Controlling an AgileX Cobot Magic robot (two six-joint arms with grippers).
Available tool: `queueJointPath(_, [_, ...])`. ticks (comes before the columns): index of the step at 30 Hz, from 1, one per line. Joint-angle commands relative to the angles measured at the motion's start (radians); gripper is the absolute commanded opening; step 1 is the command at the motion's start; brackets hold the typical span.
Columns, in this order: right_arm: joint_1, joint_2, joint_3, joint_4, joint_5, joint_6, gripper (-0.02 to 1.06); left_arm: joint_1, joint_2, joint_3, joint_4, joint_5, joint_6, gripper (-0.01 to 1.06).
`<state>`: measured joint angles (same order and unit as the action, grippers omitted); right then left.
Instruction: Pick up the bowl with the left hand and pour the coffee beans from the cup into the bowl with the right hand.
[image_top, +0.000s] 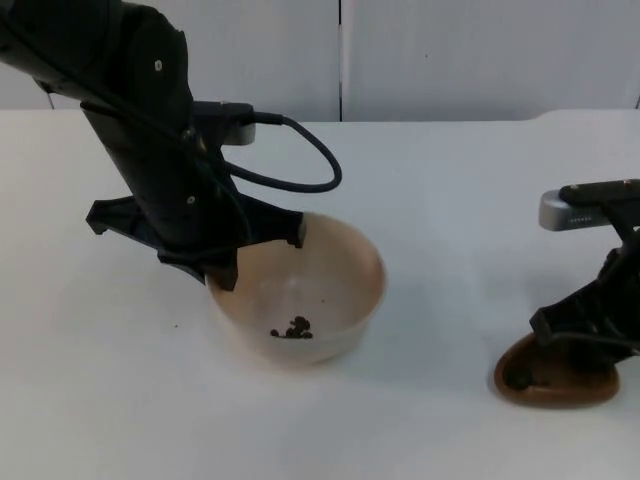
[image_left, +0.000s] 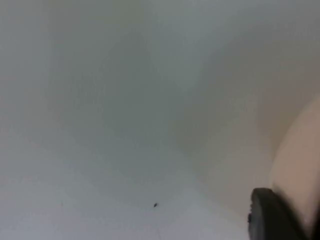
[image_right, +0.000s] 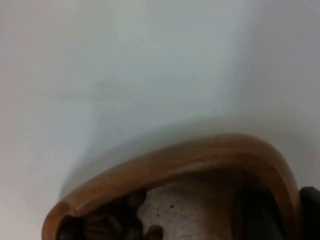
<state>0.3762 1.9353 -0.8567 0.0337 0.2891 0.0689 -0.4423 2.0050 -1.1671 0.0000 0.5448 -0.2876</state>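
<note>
On the white table (image_top: 120, 400), the left hand (image_top: 232, 262) grips the rear left rim of the cream bowl (image_top: 340, 290), its fingers closed over the edge, one inside and one outside. The bowl tilts slightly, its mouth facing the camera in the top view, and a small cluster of coffee beans (image_top: 292, 328) lies at its bottom, just in front of and below the hand. A single dark speck (image_left: 155, 204) sits on the table beside the hand, seen in the left wrist view, where a black fingertip (image_left: 272, 215) presses against the bowl's pale wall (image_left: 300, 165). A black cable loops behind the bowl, off its rim.

Well apart, toward the table's right, the right hand (image_top: 575, 335) sits down on the brown cup (image_top: 556, 385), which stands on the table directly beneath it. Its fingers appear closed on the cup's rim. The right wrist view shows the cup's curved brown lip (image_right: 200, 160) and dark beans (image_right: 110, 225) left inside. Bare table lies between bowl and cup. The grey partition wall (image_top: 480, 60) closes the scene behind.
</note>
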Motion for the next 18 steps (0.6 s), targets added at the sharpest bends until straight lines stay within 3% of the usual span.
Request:
queueJointPath(1, [-0.006,0.005,0.003,-0.002,-0.006,0.001,0.30,0.002,0.000,-0.004,0.008,-0.007,0.002,0.19])
queueJointPath(4, [-0.006,0.005,0.003,-0.002,-0.008,0.001,0.44,0.002,0.000,-0.004,0.008,-0.007,0.002,0.48])
queueJointPath(5, [-0.006,0.005,0.003,-0.002,-0.008,0.001,0.44,0.002,0.000,-0.004,0.008,-0.007,0.002,0.48])
queueJointPath(8, [-0.006,0.005,0.003,-0.002,-0.016,0.001,0.62,0.002,0.000,-0.004,0.008,0.006,0.002,0.69])
queueJointPath(12, [-0.006,0.004,0.003,-0.002,-0.024,0.001,0.74,0.002,-0.002,-0.004,0.008,0.017,0.002,0.80])
queueJointPath(18, [-0.006,0.002,0.003,-0.002,-0.026,0.001,0.74,0.002,-0.029,-0.004,0.017,0.032,0.002,0.81])
